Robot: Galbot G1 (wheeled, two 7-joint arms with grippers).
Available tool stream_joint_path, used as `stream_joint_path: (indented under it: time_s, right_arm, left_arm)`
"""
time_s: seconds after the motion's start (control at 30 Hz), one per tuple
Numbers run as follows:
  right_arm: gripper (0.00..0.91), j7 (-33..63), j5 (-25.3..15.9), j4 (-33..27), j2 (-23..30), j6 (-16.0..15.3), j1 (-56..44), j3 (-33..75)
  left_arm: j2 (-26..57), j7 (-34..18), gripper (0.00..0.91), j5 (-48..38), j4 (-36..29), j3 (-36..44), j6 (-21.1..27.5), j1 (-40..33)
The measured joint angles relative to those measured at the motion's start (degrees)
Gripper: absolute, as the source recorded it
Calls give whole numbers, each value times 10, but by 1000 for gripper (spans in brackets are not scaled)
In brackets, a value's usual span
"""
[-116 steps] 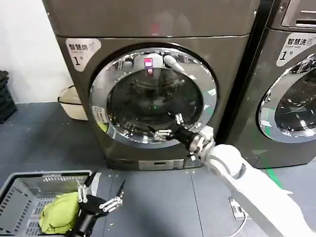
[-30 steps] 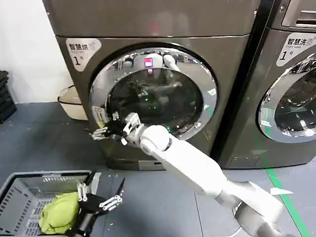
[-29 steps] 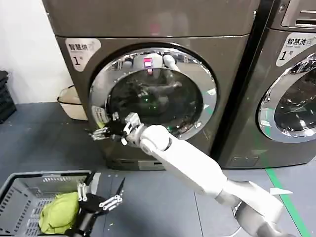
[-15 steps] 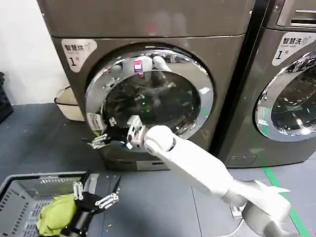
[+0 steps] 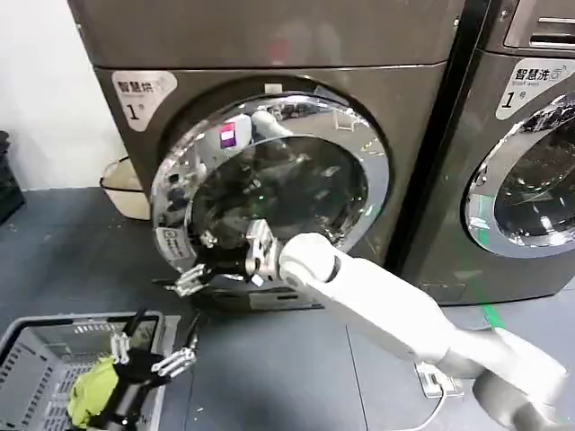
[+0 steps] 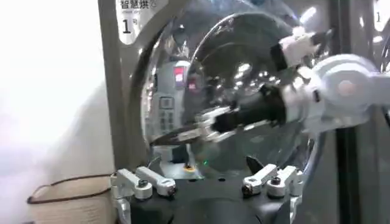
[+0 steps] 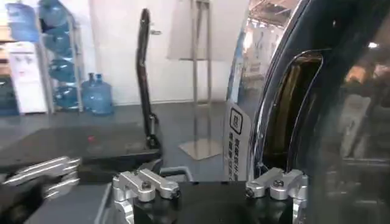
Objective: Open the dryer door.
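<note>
The dryer (image 5: pixel 269 54), labelled 1, has a round chrome-rimmed glass door (image 5: pixel 269 180) hinged on the right. The door stands ajar, its left edge swung out from the front panel. My right gripper (image 5: pixel 191 277) sits open at the door's lower left edge, beside the white sticker (image 5: pixel 169 241), fingers spread by the rim. The right wrist view shows the door rim (image 7: pixel 274 115) close beside the gripper. From the left wrist view the right gripper (image 6: pixel 186 131) reaches across the door glass (image 6: pixel 244 73). My left gripper (image 5: pixel 148 352) hovers open over the basket, empty.
A grey mesh laundry basket (image 5: pixel 36 330) on the floor at front left holds a green cloth (image 5: pixel 90 400). A second machine (image 5: pixel 530 180) stands right of the dryer. A beige tub (image 5: pixel 121 189) sits by the wall at left. A white object (image 5: pixel 436 377) lies on the floor.
My right gripper crossed from the door's lower right to its lower left edge and drew back; the door's left edge has swung out from shut to ajar. The left arm stayed by the basket.
</note>
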Motion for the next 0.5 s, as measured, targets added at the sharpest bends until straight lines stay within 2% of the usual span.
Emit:
stream_joint_path:
  time_s: [0.5]
  right_arm:
    - [907, -25, 19, 92, -76, -7, -25, 18]
  left_arm:
    - [81, 11, 907, -76, 42, -147, 51, -28]
